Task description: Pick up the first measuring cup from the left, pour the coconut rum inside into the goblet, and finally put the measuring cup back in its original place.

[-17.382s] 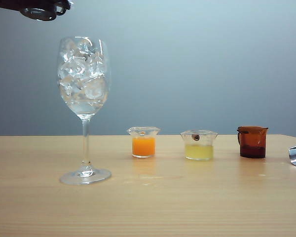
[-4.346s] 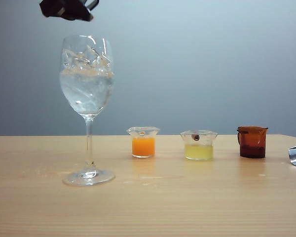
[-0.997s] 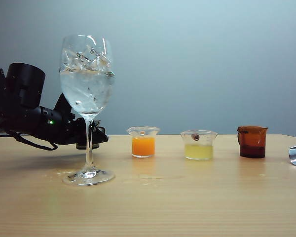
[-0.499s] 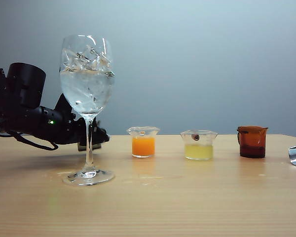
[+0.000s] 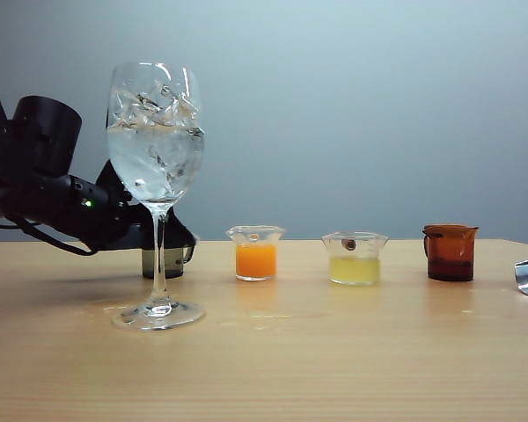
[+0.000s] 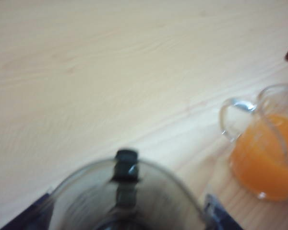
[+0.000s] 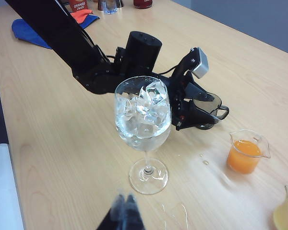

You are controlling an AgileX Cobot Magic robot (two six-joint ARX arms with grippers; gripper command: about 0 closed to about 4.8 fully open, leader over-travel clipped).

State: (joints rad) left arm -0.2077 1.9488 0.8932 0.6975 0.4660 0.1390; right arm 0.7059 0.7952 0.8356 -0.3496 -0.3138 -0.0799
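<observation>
Wood surface [image 5: 334,369], grey wall behind. From your left: left gripper [image 7: 209,111] is low at the first measuring cup [image 5: 163,261], which stands on the surface; fingers [image 6: 221,215] sit spread either side of it, not clamped. Goblet [image 5: 156,176] stands in front, stem blocking your exterior view of the cup; its bowl holds ice in clear liquid, presumably the coconut rum [image 5: 154,163]. Next: orange cup [image 5: 256,253], yellow cup [image 5: 355,258], amber cup [image 5: 450,252]. Right gripper [image 7: 125,213] hovers high above the table, fingers together.
</observation>
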